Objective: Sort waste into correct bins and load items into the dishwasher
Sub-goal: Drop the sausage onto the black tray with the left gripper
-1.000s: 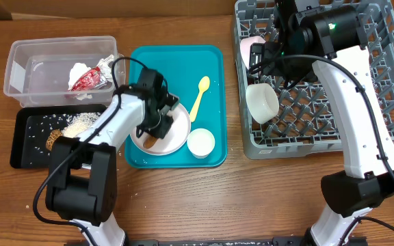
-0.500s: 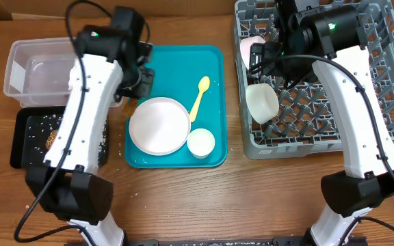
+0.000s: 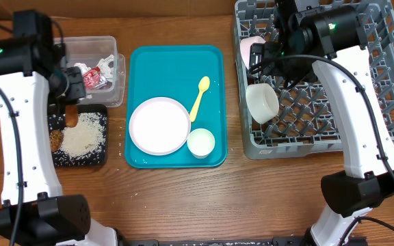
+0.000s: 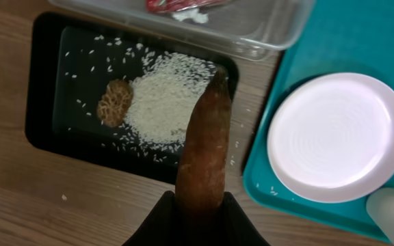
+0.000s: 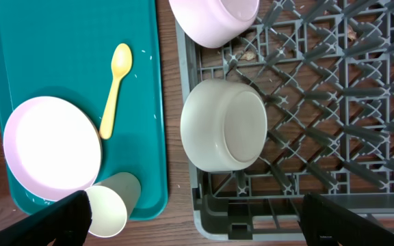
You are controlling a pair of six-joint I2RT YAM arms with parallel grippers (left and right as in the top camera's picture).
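A: Two grippers logged. Biggest thing first: the dish rack (image 3: 388,102), directly under the right gripper (image 5: 197,219), whose fingers stand spread wide with nothing between them.

B: Next?

A: Teal tray (image 3: 176,61), left of those jaws and right of the left gripper (image 4: 200,208). Then the clear bin (image 4: 279,24), beyond the left jaws. Black tray (image 4: 46,82) straight beneath them.

B: Dishes?

A: White plate (image 3: 159,126), cup (image 3: 201,143) and yellow spoon (image 3: 199,98) on the teal tray, all bound for the rack, I'd judge. Cream bowl (image 5: 224,125) lies tipped on its side near the right jaws, pink bowl (image 5: 214,17) further ahead.

B: And the left jaws?

A: Pinching a brown food scrap (image 4: 202,154) by one end, the rest poking forward. Below it: rice heap (image 4: 166,102), small brown lump (image 4: 115,102). Red wrapper (image 3: 96,80) in the bin. So food goes on the black tray and wrappers in the bin. The scrap is likely held here for dropping.

B: Risk?

A: Its tip hangs near the tray's right edge and could land on the rim.
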